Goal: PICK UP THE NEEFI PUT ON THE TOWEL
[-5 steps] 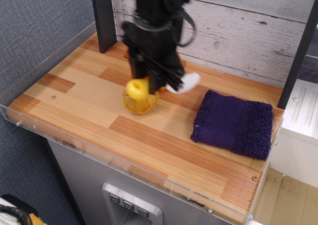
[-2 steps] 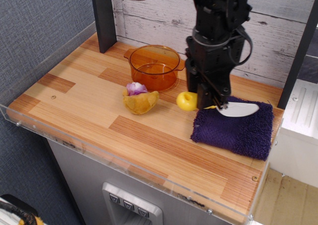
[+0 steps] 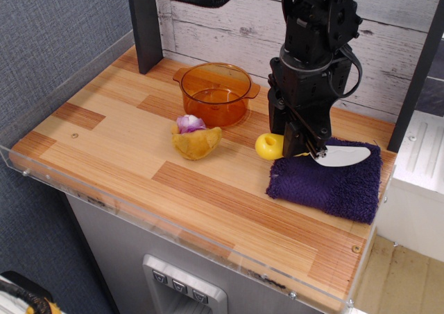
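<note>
The neefi (image 3: 305,152) hangs low over the towel (image 3: 327,172) now, yellow handle poking out toward nine o'clock past the cloth's left edge, pale blade lying out toward three o'clock over the fuzzy pile. A second ago it was over by the tan lump topped with purple (image 3: 196,139); less than half a second back it had already crossed to the towel, and since then it has only sunk a touch and nudged rightward, so the carry looks done and what remains, I'd say, is the letting go. The gripper (image 3: 306,147) is clenched on the neefi, the black fingers (image 3: 298,130) coming straight down from twelve o'clock and pinching it about where handle meets blade, so the knife sticks out to both sides of them. Whether the blade already rests on the cloth or floats just above it I can't tell from here. The orange pot (image 3: 216,93) sits off at ten o'clock from the knife, well apart, and the wooden table (image 3: 125,141) around it is untouched.
</note>
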{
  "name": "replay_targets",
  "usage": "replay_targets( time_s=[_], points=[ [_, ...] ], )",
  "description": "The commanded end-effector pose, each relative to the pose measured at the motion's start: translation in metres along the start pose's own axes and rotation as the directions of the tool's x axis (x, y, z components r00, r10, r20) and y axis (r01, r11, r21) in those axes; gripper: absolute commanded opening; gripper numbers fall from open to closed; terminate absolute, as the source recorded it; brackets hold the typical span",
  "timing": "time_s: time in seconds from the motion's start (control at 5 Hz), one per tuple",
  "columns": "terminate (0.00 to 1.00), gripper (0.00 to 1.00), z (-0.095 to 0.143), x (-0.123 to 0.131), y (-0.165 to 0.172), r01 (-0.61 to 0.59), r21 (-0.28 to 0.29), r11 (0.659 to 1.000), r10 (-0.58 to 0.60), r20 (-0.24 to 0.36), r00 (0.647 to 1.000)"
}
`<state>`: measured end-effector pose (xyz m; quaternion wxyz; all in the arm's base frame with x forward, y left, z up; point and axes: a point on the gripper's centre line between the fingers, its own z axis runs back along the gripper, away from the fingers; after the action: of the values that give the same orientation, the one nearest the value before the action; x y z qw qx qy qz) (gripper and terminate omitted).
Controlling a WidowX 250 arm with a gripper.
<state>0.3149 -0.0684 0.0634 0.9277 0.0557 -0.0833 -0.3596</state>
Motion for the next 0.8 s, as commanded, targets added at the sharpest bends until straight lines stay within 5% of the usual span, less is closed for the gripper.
replay_targets(
  time_s=[0.0,0.6],
  points=[
    [0.0,1.0,-0.0058,-0.0273,0.0143,-0.106,-0.023,0.994,0.1,-0.168,0.981],
    [0.0,1.0,0.0008,-0.0236,0.0131,-0.078,-0.009,0.997,0.076,-0.144,0.987]
  ],
)
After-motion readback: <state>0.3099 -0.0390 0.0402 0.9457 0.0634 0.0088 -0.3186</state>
